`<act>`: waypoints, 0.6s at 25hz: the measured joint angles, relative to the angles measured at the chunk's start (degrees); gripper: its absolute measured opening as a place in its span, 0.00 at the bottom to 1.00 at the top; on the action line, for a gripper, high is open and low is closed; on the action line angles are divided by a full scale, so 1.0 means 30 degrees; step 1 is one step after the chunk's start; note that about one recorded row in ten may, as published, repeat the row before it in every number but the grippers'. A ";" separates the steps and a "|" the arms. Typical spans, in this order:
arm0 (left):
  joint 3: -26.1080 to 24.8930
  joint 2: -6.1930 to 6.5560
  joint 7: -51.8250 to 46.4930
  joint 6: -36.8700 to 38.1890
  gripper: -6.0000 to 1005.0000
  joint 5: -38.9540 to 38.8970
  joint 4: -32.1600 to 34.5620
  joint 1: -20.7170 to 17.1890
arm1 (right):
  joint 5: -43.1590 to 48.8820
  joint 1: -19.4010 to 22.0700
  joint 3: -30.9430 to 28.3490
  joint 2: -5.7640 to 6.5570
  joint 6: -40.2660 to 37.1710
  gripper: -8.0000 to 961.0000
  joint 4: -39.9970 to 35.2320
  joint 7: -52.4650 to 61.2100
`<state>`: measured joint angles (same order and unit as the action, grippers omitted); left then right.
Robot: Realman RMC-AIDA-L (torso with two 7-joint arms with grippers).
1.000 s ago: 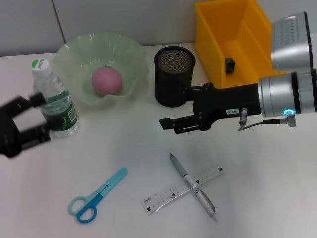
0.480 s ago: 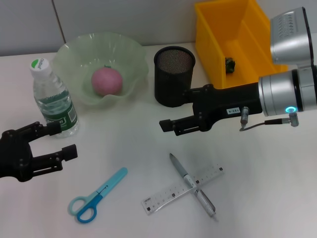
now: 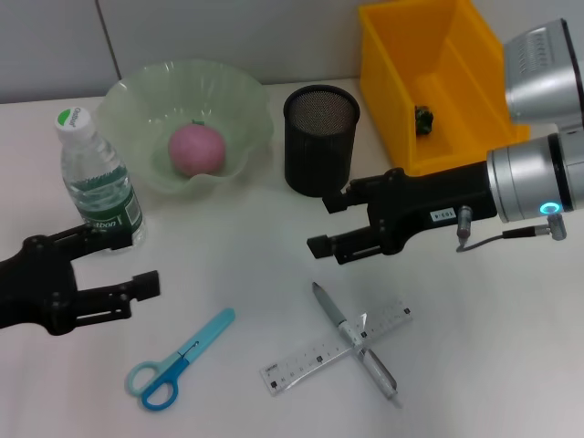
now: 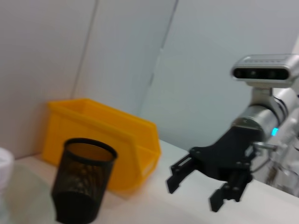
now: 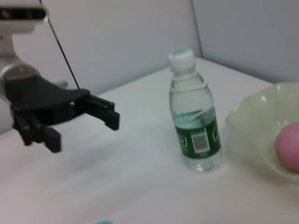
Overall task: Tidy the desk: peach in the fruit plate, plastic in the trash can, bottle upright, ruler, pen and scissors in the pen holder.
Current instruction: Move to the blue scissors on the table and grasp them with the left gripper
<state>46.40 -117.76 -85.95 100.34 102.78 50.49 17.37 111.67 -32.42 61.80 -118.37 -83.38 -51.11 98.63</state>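
The clear bottle point(image 3: 96, 173) stands upright at the left; it also shows in the right wrist view point(image 5: 196, 126). My left gripper point(image 3: 139, 263) is open and empty, in front of the bottle and apart from it. The pink peach point(image 3: 196, 149) lies in the green fruit plate point(image 3: 137, 91). My right gripper point(image 3: 322, 224) is open and empty, in front of the black mesh pen holder point(image 3: 319, 137) and above the pen. The blue scissors point(image 3: 178, 360), the ruler point(image 3: 315, 356) and the pen point(image 3: 330, 308) lying across it rest on the desk near the front. A dark scrap point(image 3: 422, 119) lies in the yellow bin point(image 3: 392, 82).
The yellow bin stands at the back right beside the pen holder. The left wrist view shows the pen holder point(image 4: 81, 182), the bin point(image 4: 103, 135) and my right gripper point(image 4: 192, 196). The right wrist view shows my left gripper point(image 5: 84, 133) and the plate point(image 5: 252, 126).
My left gripper has moved right and toward the front. My right gripper has shifted a little right and toward the front.
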 joint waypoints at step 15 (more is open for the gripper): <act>0.6417 -0.0184 -1.6106 0.0643 0.85 0.7137 1.1721 0.3038 | 0.0453 0.1111 -0.0226 0.0443 -0.2132 0.81 -0.1782 -0.1532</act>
<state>65.65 -118.31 -134.27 102.27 124.19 85.65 26.48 113.03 -29.08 61.12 -117.04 -89.78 -56.46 94.04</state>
